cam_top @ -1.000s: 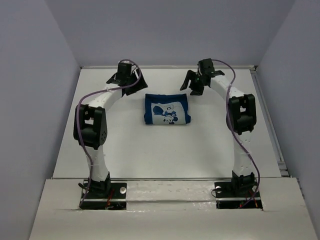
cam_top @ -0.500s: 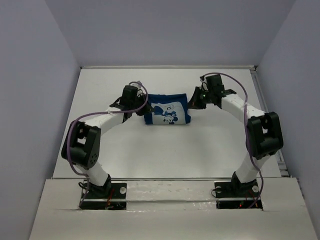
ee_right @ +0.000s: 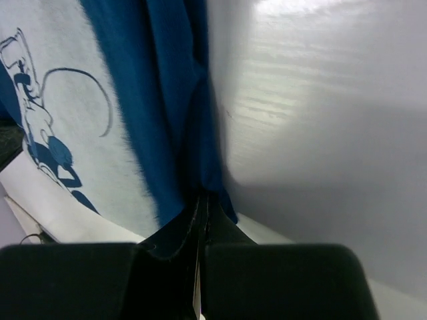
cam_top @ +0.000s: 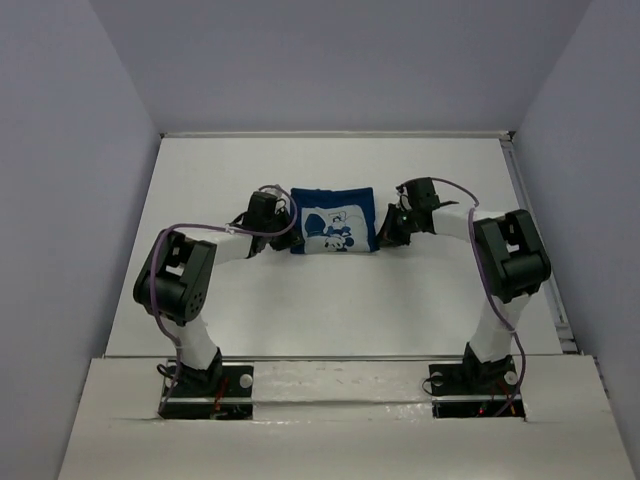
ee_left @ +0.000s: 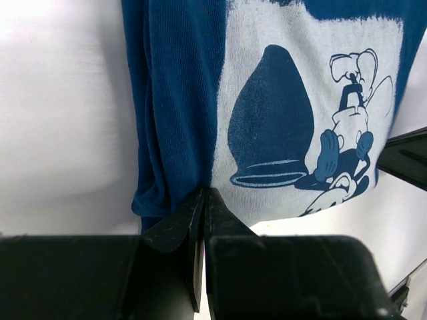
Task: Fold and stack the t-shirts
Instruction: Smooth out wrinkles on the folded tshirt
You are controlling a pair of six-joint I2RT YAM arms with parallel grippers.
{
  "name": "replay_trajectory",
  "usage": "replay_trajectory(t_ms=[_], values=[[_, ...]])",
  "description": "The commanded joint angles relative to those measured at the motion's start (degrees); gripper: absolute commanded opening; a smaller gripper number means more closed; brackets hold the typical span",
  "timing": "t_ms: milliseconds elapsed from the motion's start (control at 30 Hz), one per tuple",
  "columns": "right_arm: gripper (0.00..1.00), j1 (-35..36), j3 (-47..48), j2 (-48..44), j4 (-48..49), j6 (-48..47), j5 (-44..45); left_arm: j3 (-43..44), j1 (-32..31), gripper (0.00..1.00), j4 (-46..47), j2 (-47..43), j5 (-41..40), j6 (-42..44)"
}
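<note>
T-shirt (cam_top: pixel 335 222) folded, print up | left jaws pressed together at its edge | right jaws too

The white table (cam_top: pixel 330 300) carries one folded navy t-shirt (cam_top: pixel 335 222) (print side up) near its middle.

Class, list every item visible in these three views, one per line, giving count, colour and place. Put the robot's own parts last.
dark navy blue cloth t-shirt: one, navy with a white cartoon print, folded, mid-table between the grippers
flat white table: one, white, under the t-shirt
plain grey walls: three, pale grey, left, back and right of the table
thin purple cables: two, purple, one along each arm
left gripper: one, black, shut on the t-shirt's left edge
right gripper: one, black, shut on its right edge
</note>
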Motion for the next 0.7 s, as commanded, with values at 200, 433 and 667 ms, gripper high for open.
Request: replay_trajectory(t_ms=[200,433,667], values=[[0.0,0.14,4.16,-11.33,-7.59,-3.61,7.57,5.67,0.14,0.3,-11.93,-14.33,-5.15,3.49],[0.0,0.14,19.62,-4.76,-9.0,-2.38,0.54,19.21,0.14,0.3,-12.47,-6.44,-3.49,3.84],[0.0,0.14,41.24,14.13,-13.48,-1.41,-4.38,33.82,2.24,0.27,-16.69,13.15,-2.87,6.57]])
